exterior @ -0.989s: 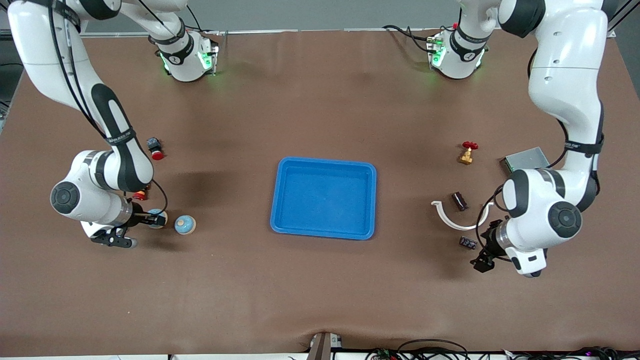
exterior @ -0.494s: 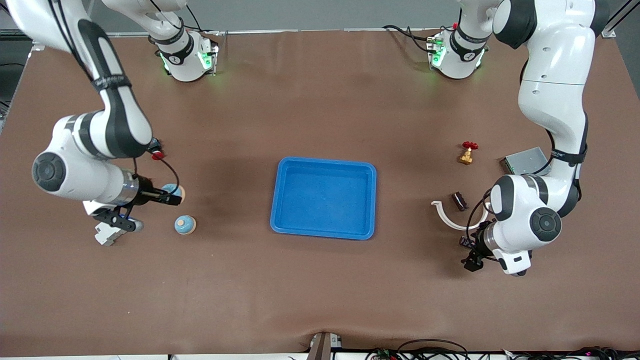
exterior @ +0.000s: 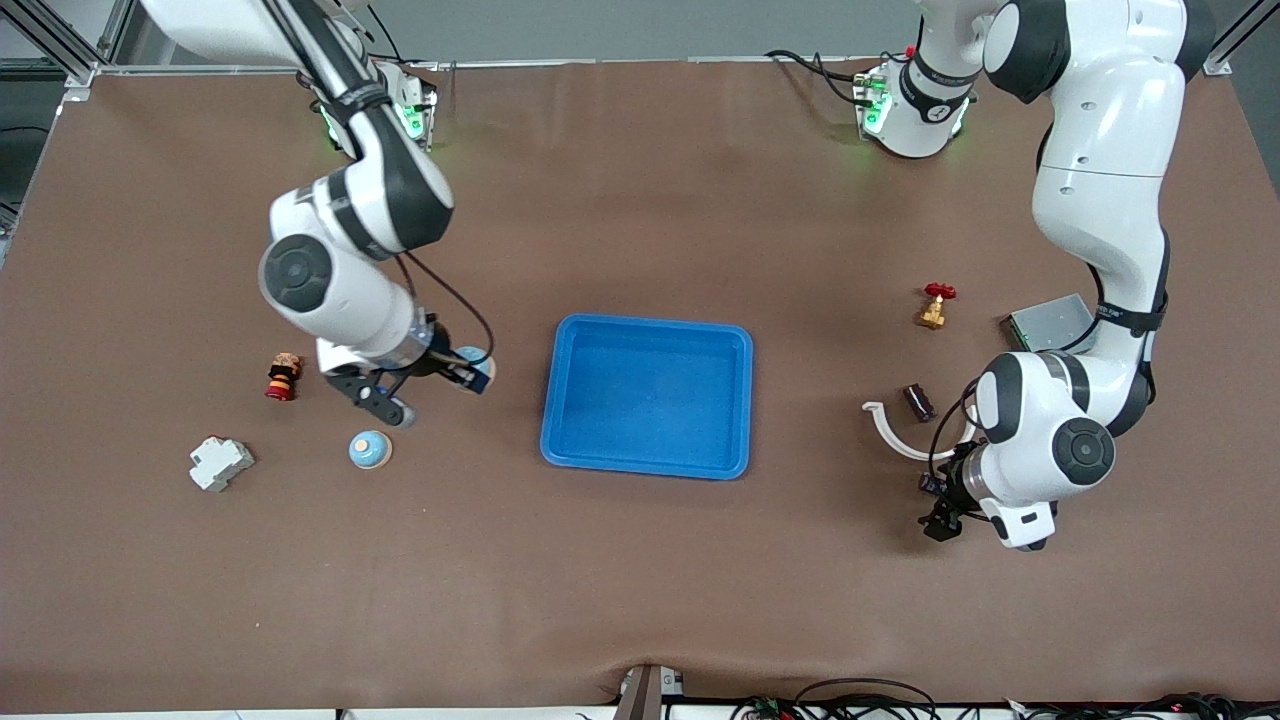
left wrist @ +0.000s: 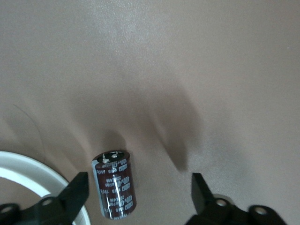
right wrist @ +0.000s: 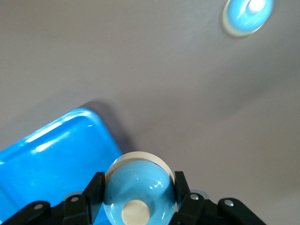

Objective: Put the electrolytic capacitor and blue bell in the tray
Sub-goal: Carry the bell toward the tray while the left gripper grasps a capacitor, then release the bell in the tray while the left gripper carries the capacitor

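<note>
The right gripper (exterior: pixel 470 375), left of centre in the front view, is clamped on the blue bell (right wrist: pixel 139 191) just beside the tray (exterior: pixel 648 396); next it must carry the bell over the rim. At lower right, the left gripper (left wrist: pixel 138 199) hangs low with fingers apart around the electrolytic capacitor (left wrist: pixel 115 183), apparently lying untouched on the table; closing comes next.

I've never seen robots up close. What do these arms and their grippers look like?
Both arms are glossy white rounded segments with black joints and round black caps. Thin black cables loop near the wrists. The left gripper and right gripper are black, each with two fingers. The bases glow green.
</note>
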